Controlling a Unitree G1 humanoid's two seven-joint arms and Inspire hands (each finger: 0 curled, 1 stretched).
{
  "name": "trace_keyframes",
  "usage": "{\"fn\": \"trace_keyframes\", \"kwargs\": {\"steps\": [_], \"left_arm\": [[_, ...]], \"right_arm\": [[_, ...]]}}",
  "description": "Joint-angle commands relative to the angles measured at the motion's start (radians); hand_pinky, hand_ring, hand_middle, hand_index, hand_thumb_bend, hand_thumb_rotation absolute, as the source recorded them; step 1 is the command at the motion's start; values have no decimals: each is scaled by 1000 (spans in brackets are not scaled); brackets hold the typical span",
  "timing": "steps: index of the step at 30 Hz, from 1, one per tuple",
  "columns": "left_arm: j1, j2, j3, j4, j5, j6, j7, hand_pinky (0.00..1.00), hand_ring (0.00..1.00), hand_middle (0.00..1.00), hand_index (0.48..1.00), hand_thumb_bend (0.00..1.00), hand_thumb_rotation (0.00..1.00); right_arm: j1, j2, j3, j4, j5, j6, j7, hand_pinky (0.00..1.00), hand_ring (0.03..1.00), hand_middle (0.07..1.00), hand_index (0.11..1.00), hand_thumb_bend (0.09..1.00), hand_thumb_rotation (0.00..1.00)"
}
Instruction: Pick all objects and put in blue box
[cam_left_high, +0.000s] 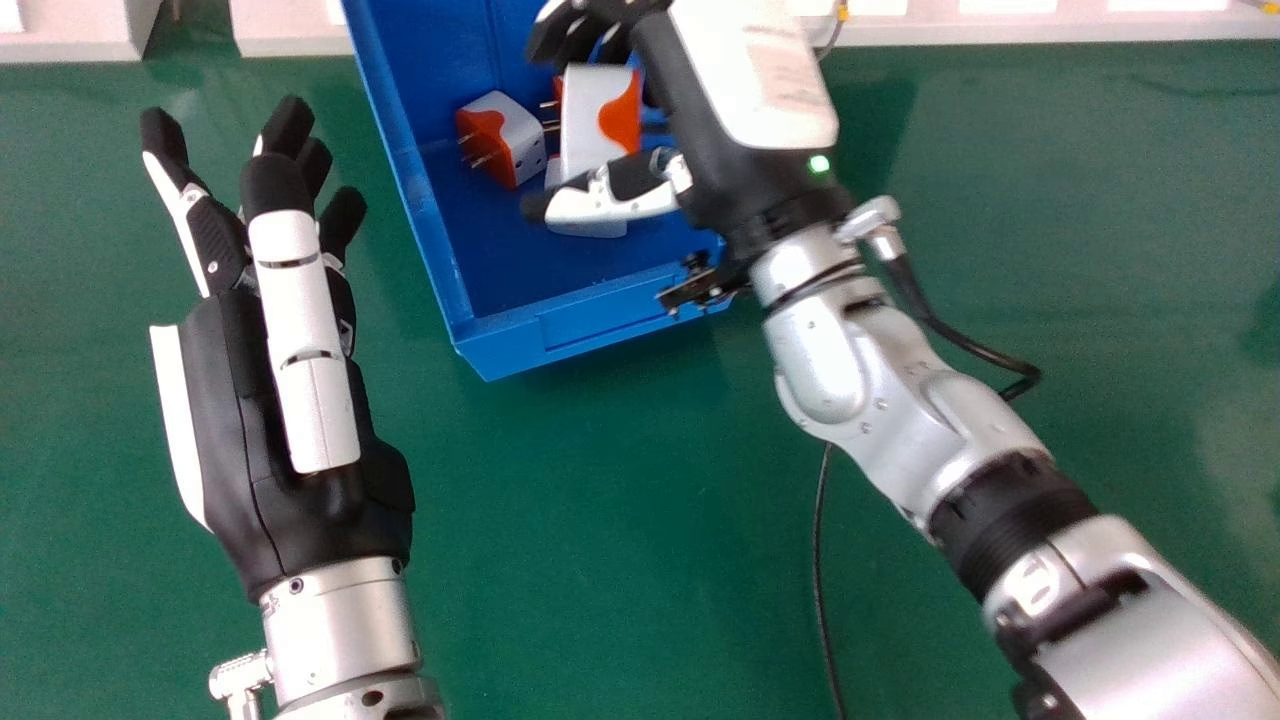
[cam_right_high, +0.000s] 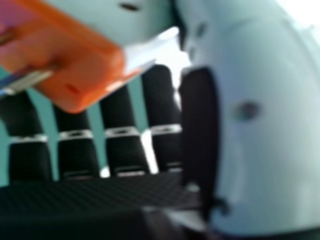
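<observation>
My right hand (cam_left_high: 700, 130) is over the blue box (cam_left_high: 590, 318), its thumb and fingers on either side of a white and orange plug adapter (cam_left_high: 597, 115). In the right hand view, the adapter (cam_right_high: 75, 60) lies close in front of the fingers, beside the thumb, with metal prongs showing; the right hand (cam_right_high: 120, 150) is shut on it. Another white and orange adapter (cam_left_high: 515, 135) rests in the box, and a white piece (cam_left_high: 592, 222) shows low behind the thumb. My left hand (cam_left_high: 310, 330) stands open left of the box, holding nothing.
Green tabletop (cam_left_high: 620, 520) spreads around the box. A black cable (cam_left_high: 822, 560) runs across it beside my right forearm. White structures (cam_left_high: 1000, 25) line the far edge. The box's left wall (cam_left_high: 410, 190) stands between the left hand and the adapters.
</observation>
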Motion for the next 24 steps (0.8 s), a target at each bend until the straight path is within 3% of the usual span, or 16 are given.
{"fn": "trace_keyframes", "kwargs": {"steps": [1,5,6,8,9,10,12,14,17,19,24], "left_arm": [[-4,-69,-2,-9,10,-28,-8,912,931,913,897,557,849],[3,-71,-4,-12,5,-28,-10,918,931,913,899,565,841],[3,-71,-4,-13,6,-29,-9,921,931,912,898,568,836],[5,-72,-4,-13,5,-29,-8,922,929,910,894,572,827],[5,-71,-3,-12,7,-30,-9,922,929,910,893,573,824],[6,-70,-2,-12,6,-29,-10,923,930,912,894,572,829],[5,-66,-1,-11,4,-28,-14,921,932,915,898,570,833],[5,-66,-1,-11,-1,-29,-17,923,935,918,902,569,836],[5,-65,0,-8,3,-32,-19,924,936,919,903,564,839],[7,-67,2,-8,6,-32,-17,921,935,918,902,566,838],[14,-65,-1,-11,11,-35,-21,919,937,918,903,566,842]], "right_arm": [[-79,18,19,66,-3,-12,-40,318,409,521,505,494,0],[-102,29,51,149,-10,14,-35,325,412,512,520,495,0],[-102,29,63,153,-15,30,-29,340,437,552,520,492,0],[-95,25,82,144,-21,51,-24,522,679,781,694,718,0],[-91,23,89,135,-21,58,-26,601,791,878,780,788,23],[-86,22,94,126,-20,62,-29,676,882,938,849,836,70],[-79,21,105,107,-23,79,-41,816,969,984,939,900,178],[-75,21,119,94,-35,105,-65,901,990,995,979,942,270],[-68,23,135,77,-50,127,-99,974,998,999,996,986,397],[-64,21,144,60,-61,138,-128,994,1000,1000,999,998,517],[-50,13,151,7,-73,158,-197,1000,1000,1000,1000,1000,686]]}}
